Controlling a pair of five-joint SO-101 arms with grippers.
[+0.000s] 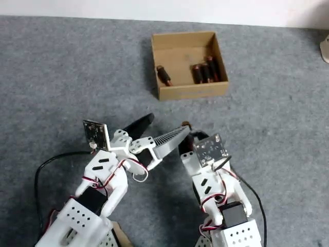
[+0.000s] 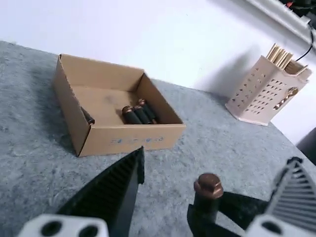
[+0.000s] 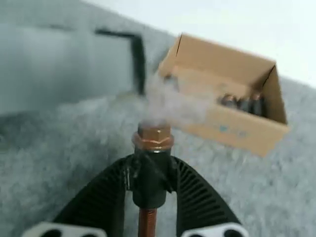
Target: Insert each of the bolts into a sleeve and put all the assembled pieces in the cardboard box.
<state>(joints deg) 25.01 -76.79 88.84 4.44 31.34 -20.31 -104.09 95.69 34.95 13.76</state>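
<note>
Across the grey felt table [image 1: 51, 77] we see the cardboard box [image 1: 193, 91] at the far side. Nearer, the left gripper [image 1: 168, 123] gapes wide, empty, just beside the right gripper [image 3: 152, 165], which clamps an upright black sleeve [image 3: 148, 190] with a copper-headed bolt [image 3: 153, 139] seated in it. Four assembled pieces [image 1: 204, 72] lie in the box.

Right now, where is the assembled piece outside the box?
High view: the piece is upright in the right gripper, on the arms' side of the cardboard box, beside the open left gripper.
</note>
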